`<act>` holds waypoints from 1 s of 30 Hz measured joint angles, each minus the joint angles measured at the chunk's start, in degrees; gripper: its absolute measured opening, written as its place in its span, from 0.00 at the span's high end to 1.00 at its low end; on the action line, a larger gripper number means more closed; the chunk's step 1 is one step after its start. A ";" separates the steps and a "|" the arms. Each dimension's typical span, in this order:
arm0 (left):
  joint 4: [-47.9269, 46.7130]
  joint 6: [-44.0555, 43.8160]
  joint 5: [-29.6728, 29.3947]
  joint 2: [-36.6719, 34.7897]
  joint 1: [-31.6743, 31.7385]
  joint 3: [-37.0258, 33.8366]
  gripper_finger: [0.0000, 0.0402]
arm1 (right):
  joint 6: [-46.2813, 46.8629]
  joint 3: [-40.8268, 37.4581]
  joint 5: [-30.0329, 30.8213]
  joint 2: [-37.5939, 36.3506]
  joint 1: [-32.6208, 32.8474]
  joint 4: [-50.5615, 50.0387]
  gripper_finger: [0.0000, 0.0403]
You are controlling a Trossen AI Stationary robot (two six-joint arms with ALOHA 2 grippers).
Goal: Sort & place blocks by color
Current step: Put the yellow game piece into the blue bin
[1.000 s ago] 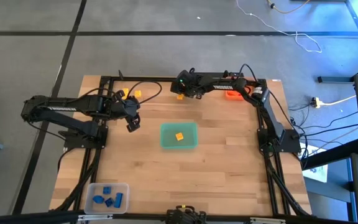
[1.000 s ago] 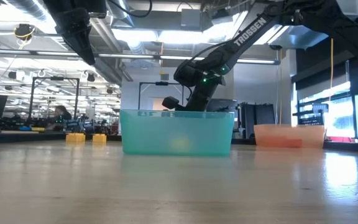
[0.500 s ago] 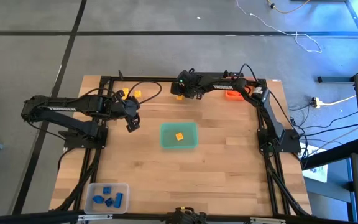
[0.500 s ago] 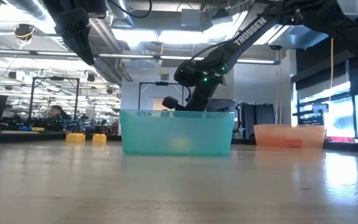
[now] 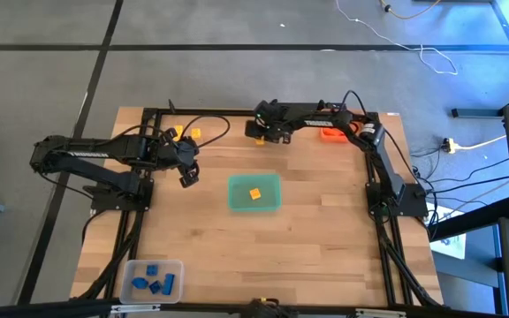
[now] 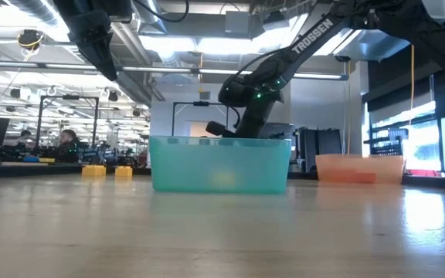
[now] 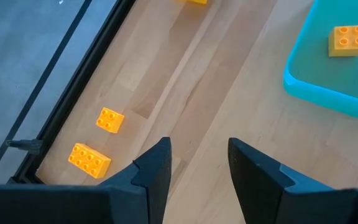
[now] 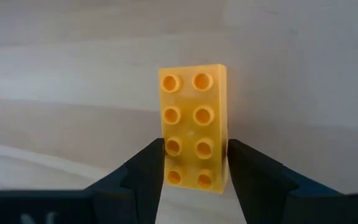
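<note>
Wooden table [image 5: 307,256]: sorting under way.

Trays, three: teal plastic tray [image 5: 254,193] at centre; clear tray [image 5: 152,279], near left; orange tray [image 5: 330,134], far right.

Right gripper [image 8: 194,163], far centre: jaws pinch a long yellow eight-stud brick [image 8: 193,126]. Next, I judge: carry it to the teal tray.

Left gripper [image 7: 197,165]: open, holding nothing, hovering left.

Yellow bricks, four: gripped one, one in teal tray [image 5: 255,194], two [image 5: 186,133] far left. Blue bricks [image 5: 153,281]: about four.

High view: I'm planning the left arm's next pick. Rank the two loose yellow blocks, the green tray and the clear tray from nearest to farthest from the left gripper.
1. Yellow blocks, by the table's far edge.
2. Green tray, mid-table.
3. Clear tray, near left corner.

Left gripper hovers open.
</note>
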 joint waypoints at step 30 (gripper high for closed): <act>0.03 0.00 -0.02 -0.01 0.00 0.00 0.63 | -9.04 -0.15 8.35 -1.72 1.11 -28.94 0.57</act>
